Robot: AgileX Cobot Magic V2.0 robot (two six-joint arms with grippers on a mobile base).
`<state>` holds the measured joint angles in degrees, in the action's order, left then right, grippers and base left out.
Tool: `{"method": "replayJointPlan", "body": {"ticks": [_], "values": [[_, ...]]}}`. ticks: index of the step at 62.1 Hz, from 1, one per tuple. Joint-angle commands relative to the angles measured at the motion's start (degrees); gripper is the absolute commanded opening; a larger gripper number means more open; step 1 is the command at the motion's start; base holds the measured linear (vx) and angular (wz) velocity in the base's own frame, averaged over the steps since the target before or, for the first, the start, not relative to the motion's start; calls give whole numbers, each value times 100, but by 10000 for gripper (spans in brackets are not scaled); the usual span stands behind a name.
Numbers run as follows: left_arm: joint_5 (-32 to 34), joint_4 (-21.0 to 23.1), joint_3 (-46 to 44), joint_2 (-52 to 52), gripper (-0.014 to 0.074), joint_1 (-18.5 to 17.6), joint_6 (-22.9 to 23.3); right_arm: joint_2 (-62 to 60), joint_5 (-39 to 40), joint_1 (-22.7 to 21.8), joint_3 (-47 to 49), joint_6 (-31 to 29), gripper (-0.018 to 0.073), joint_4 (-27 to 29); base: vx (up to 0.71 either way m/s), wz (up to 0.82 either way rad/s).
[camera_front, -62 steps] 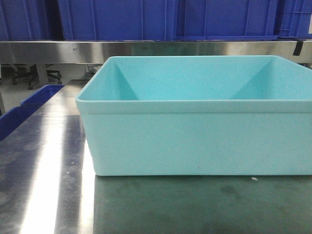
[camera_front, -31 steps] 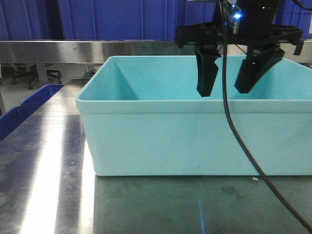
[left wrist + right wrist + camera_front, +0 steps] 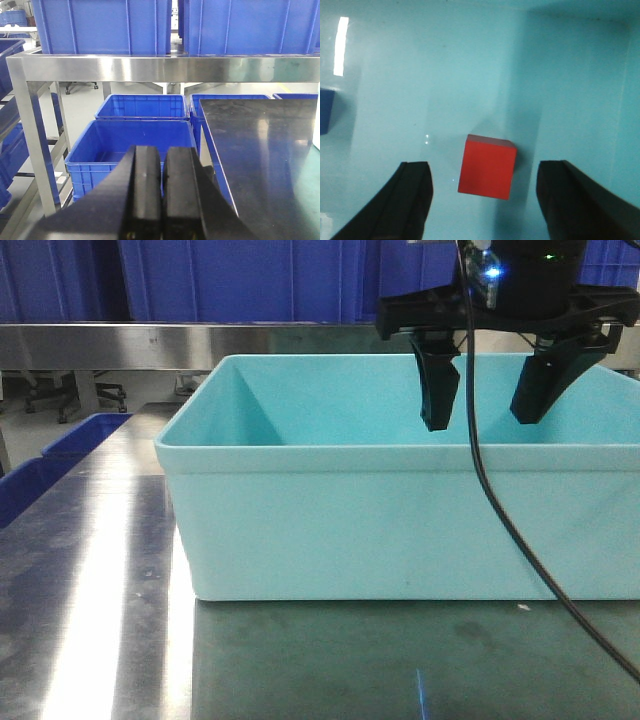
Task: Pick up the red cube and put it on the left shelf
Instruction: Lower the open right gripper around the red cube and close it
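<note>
The red cube (image 3: pixel 487 168) lies on the floor of a teal bin (image 3: pixel 400 520), seen only in the right wrist view. My right gripper (image 3: pixel 485 172) hangs open above it, with one dark finger on each side of the cube and neither touching it. From the front, the right gripper (image 3: pixel 482 422) reaches down into the bin's back right part, and the front wall hides the cube. My left gripper (image 3: pixel 161 155) is shut on nothing and faces the left shelf (image 3: pixel 165 68), a brushed steel rail carrying blue crates (image 3: pixel 100 25).
A blue cube (image 3: pixel 325 111) lies at the far left of the bin floor. The bin stands on a steel table (image 3: pixel 100 620). Open blue crates (image 3: pixel 135 145) sit on the floor under the shelf, left of the dark table top (image 3: pixel 260 145). A black cable (image 3: pixel 500 510) hangs in front of the bin.
Two seconds ago the right gripper was out of view. It came down over the bin, open, and has since shifted a little to the right.
</note>
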<state>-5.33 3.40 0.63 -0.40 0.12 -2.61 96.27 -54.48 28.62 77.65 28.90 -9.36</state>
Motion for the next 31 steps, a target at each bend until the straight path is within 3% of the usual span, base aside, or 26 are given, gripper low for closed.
{"method": "replayJointPlan", "body": {"ticks": [1, 31], "values": [[456, 40, 136, -74, 90, -6, 32, -220, 192, -86, 166, 58, 553, -104, 0, 0], [456, 40, 136, -74, 90, -6, 32, 512, 130, -113, 147, 53, 553, 260, 0, 0]]}}
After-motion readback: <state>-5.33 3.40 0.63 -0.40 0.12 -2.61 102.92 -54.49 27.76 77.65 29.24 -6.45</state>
